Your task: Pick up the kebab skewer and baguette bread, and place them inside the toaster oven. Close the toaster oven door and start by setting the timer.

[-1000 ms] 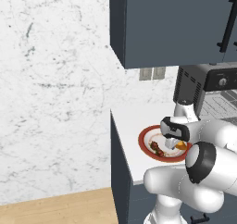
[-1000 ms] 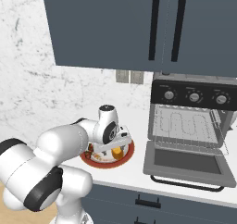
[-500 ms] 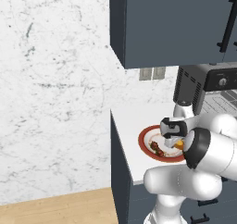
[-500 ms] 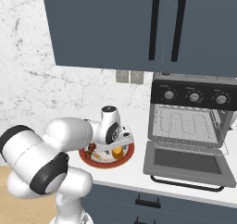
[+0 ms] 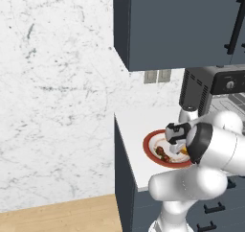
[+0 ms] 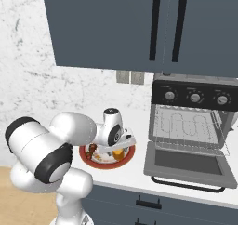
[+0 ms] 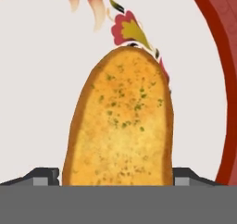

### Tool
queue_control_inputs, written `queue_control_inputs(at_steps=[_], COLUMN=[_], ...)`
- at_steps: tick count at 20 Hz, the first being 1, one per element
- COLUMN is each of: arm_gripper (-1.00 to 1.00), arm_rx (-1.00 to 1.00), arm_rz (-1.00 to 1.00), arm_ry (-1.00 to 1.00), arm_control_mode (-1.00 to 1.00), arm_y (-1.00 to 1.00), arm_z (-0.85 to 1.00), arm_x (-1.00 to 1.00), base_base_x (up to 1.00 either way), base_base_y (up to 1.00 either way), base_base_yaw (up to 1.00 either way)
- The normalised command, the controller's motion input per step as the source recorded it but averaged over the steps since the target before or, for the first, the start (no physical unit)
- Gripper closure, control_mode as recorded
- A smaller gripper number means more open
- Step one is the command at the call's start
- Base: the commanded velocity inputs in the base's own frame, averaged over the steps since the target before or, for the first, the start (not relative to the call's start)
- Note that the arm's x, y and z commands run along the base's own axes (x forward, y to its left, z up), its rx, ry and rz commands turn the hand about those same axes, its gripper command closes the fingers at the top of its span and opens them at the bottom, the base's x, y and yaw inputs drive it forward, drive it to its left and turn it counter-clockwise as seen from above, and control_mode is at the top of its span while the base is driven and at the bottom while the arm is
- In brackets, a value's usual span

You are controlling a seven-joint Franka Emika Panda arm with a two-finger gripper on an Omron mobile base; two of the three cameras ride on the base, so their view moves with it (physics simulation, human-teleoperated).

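From left to right in the right base view: the white arm bends down over a red-rimmed plate (image 6: pixel 130 150) on the white tabletop (image 6: pixel 139 173). On the plate's left part lies the kebab skewer (image 6: pixel 91 150); beside it, toward the plate's right, lies the baguette bread (image 6: pixel 119 153), directly under the pincer (image 6: pixel 117 148). In the hand view the golden loaf (image 7: pixel 121 126) stands between the two dark fingertips (image 7: pixel 44 176), which flank its sides closely; the jaws are spread about as wide as the loaf, and whether they press it cannot be told. Further right stands the toaster oven (image 6: pixel 195 96), its wire rack visible, with the toaster oven door (image 6: pixel 186 163) dropped open toward the front.
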Motion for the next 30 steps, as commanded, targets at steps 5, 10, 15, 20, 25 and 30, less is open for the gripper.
queue_control_inputs(at_steps=[5, 10, 15, 20, 25, 30], arm_gripper=[1.0, 1.0, 1.0, 1.0, 1.0, 1.0], arm_rx=[0.0, 0.0, 0.0, 0.01, 0.0, 0.04], arm_rz=[0.0, 0.0, 0.0, -0.11, -0.27, -0.2], arm_ry=[-0.01, -0.09, -0.1, -0.01, 0.0, -0.03], arm_control_mode=[-1.0, -1.0, -1.0, -1.0, -1.0, -1.0], arm_y=[0.0, -0.17, -0.33, -0.6, -0.78, -0.82], arm_z=[-0.26, 0.22, 0.97, 1.0, 1.0, 0.74], arm_x=[0.0, -0.19, -0.37, -0.46, -0.04, 0.07], base_base_x=[0.0, 0.0, 0.0, 0.0, 0.0, 0.0], base_base_y=[0.0, 0.0, 0.0, 0.0, 0.0, 0.0], base_base_yaw=[0.0, 0.0, 0.0, 0.0, 0.0, 0.0])
